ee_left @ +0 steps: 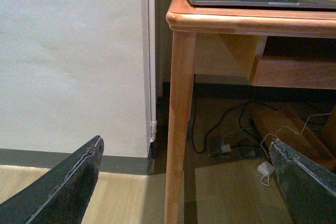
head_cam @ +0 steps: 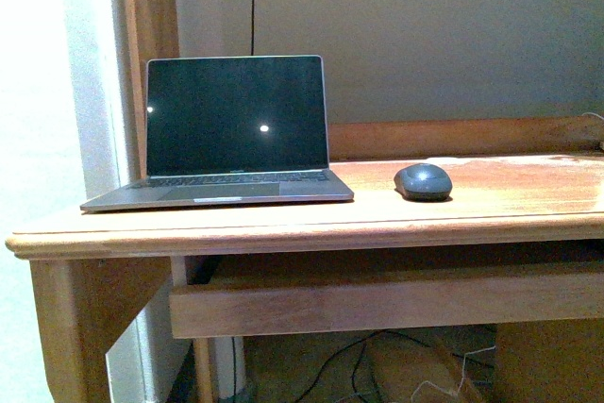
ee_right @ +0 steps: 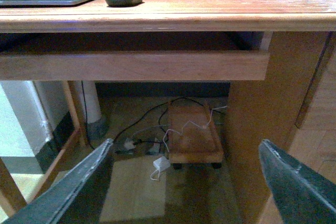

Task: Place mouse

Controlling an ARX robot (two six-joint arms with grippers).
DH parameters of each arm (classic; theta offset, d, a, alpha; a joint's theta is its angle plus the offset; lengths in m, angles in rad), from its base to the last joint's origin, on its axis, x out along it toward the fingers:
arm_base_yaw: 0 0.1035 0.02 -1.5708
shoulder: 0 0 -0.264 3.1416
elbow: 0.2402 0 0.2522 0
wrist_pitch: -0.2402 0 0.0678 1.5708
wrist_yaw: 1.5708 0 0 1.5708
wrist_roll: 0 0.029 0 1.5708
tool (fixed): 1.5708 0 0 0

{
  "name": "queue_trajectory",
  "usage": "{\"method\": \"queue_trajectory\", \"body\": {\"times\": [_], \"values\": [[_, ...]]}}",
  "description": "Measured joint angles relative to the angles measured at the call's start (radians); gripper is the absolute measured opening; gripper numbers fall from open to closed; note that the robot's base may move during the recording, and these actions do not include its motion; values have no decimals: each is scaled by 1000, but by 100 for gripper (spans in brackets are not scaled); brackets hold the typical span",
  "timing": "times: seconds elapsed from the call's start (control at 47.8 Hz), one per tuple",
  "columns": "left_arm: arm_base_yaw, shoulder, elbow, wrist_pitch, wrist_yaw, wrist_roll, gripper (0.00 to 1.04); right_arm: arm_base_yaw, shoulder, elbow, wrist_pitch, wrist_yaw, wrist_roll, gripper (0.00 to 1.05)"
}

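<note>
Mouse [head_cam: 423, 180] sits on counter [head_cam: 283, 224] beside laptop [head_cam: 231, 129], well above both grippers: left gripper [ee_left: 184, 182] and right gripper [ee_right: 186, 182] hang released, empty, below counter edge. Placement looks done or not begun; next move likely calls for raising 1 arm.

Open laptop [head_cam: 231, 134] on wooden desk [head_cam: 491, 209]
</note>
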State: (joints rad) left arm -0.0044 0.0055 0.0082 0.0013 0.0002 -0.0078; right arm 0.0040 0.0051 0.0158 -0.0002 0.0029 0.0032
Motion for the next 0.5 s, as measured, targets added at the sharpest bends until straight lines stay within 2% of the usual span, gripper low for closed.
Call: {"method": "queue_trajectory", "body": {"times": [0.042,0.084,0.503], "values": [[0,0,0,0,0,0,97,0,0,0,0,0,0,97],[0,0,0,0,0,0,97,0,0,0,0,0,0,99],[0,0,0,0,0,0,97,0,0,0,0,0,0,97]]}}
